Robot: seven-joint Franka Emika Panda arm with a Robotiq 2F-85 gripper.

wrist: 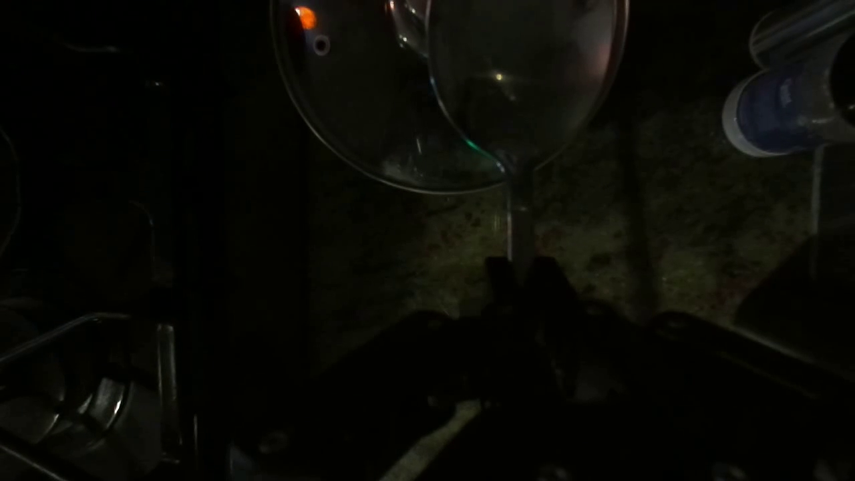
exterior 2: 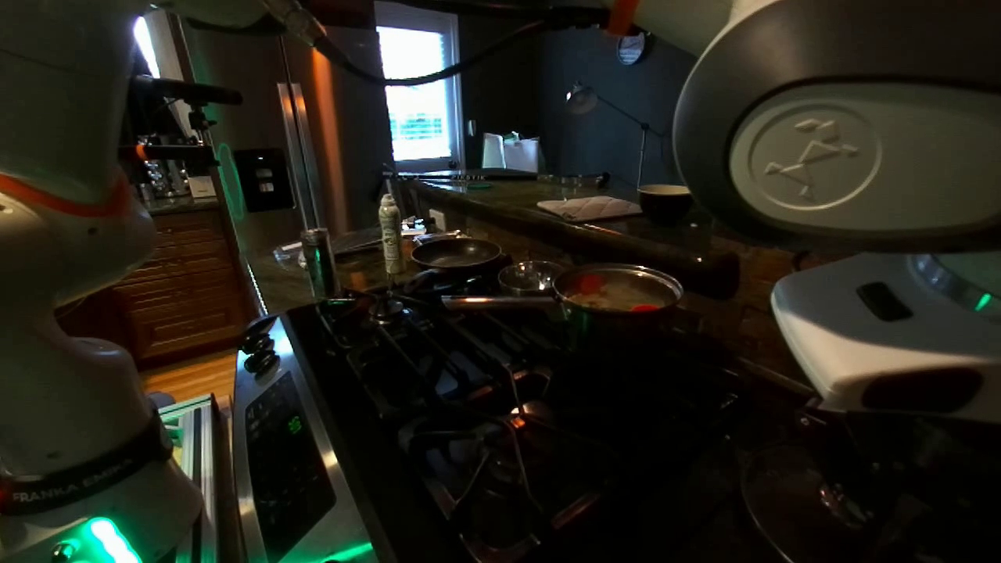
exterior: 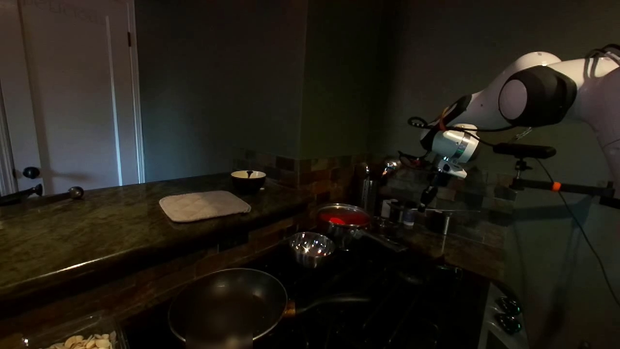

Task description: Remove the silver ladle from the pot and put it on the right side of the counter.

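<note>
The end effector [wrist: 522,267] sits narrow, gripping the silver ladle [wrist: 518,133] by its handle. From the wrist, the scoop overlaps a glass lid [wrist: 374,127], touching or not I can't say. Below is the speckled countertop [wrist: 601,220]. It's out of the pot [exterior: 344,236], so I'd call this the placing; next, lower it clear of the lid, release.

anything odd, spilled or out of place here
Odd: a blurred straight-edged patch hides part of the large round dark frying pan in an exterior view, perhaps an image flaw. No spill shows near the gripped silver metal ladle, though it's dark.
</note>
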